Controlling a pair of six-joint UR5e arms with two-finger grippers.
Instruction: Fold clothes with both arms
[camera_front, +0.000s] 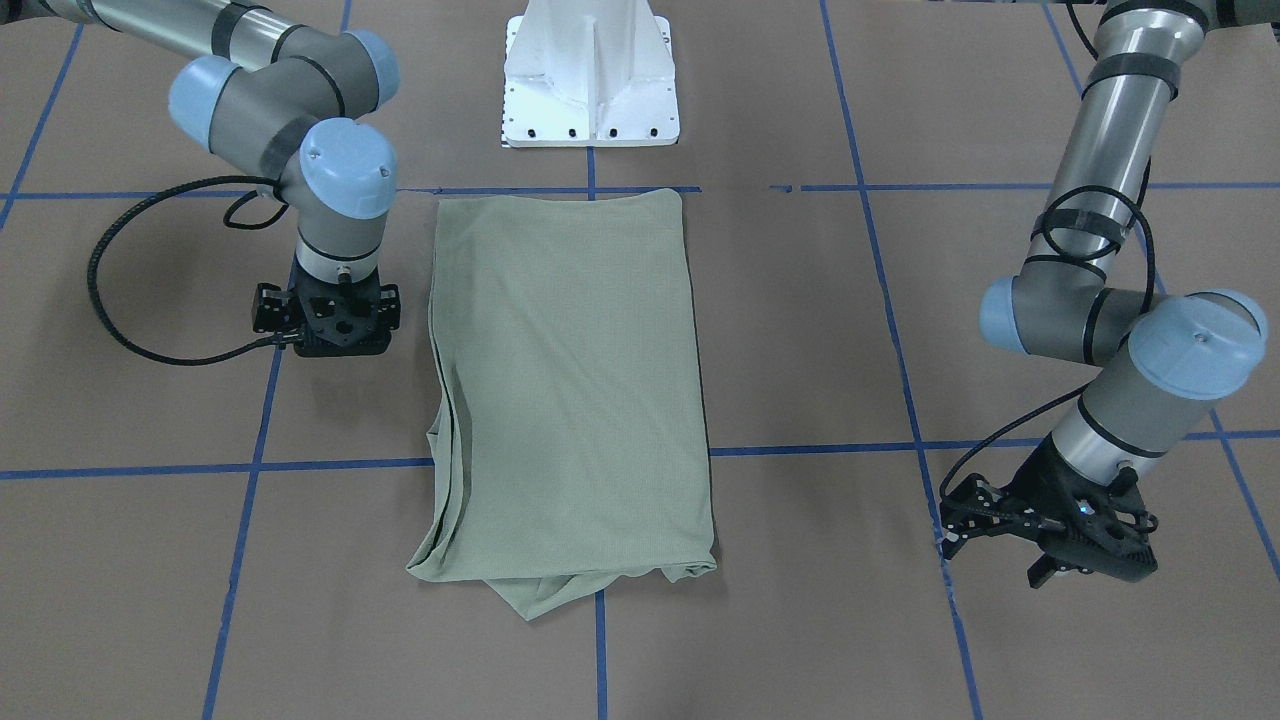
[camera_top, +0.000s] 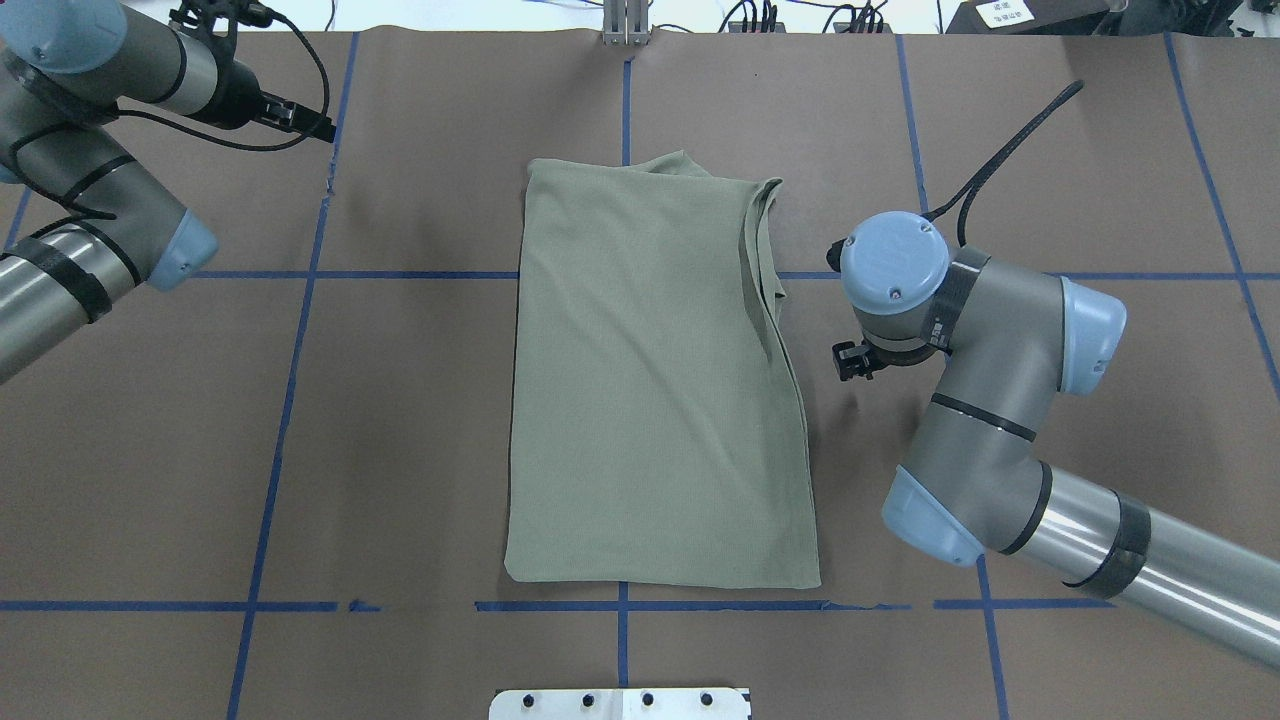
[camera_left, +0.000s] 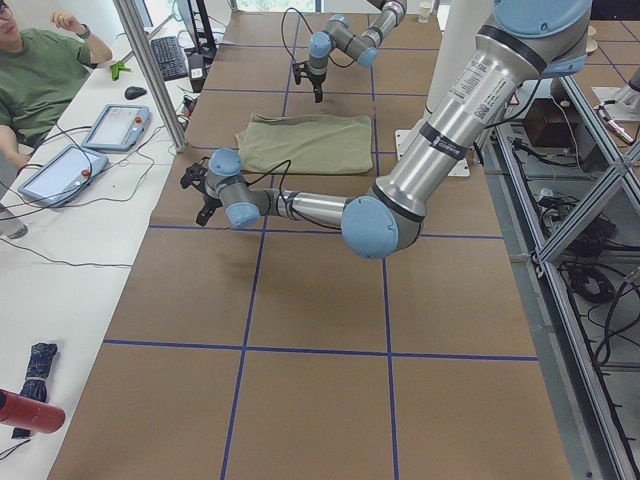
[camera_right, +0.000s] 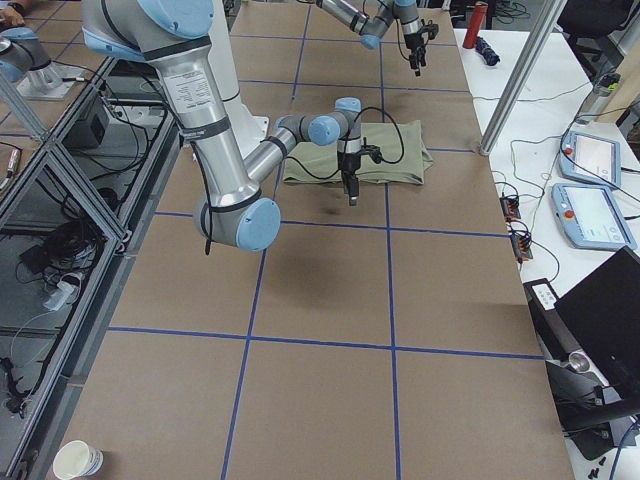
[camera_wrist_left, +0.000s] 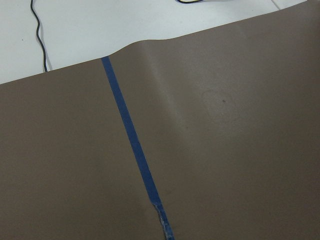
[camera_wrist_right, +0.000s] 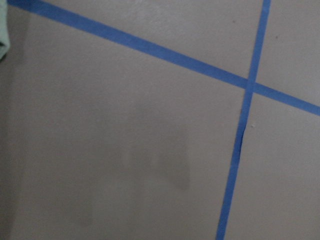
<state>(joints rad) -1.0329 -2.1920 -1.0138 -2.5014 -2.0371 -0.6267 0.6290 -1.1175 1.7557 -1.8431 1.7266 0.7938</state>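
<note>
Front-facing view: the shirt (camera_front: 570, 390) lies flat mid-worktop (camera_front: 800, 330) as a long narrow rectangle, sleeves folded in. Judged step: lengthwise folds done, crosswise fold pending. The right hand (camera_front: 330, 320) hangs just beside one long edge. The left hand (camera_front: 1050, 545) is well apart, off the far corner. Neither touches the cloth. Fingers apart or together: apart on both.

Overhead view: the short end near the robot is straight. The far end is ragged, with under-layers poking out. The long edge on the robot's right shows stacked layers, the other is clean. Next move probably needs both hands on the two corners of one short end, all layers pinched. Open worktop all round.

Left wrist view: brown paper and blue tape (camera_wrist_left: 132, 150), with a white surface and black cable along the top.

Right wrist view: crossing tape and a green sliver at the frame's left edge.
</note>
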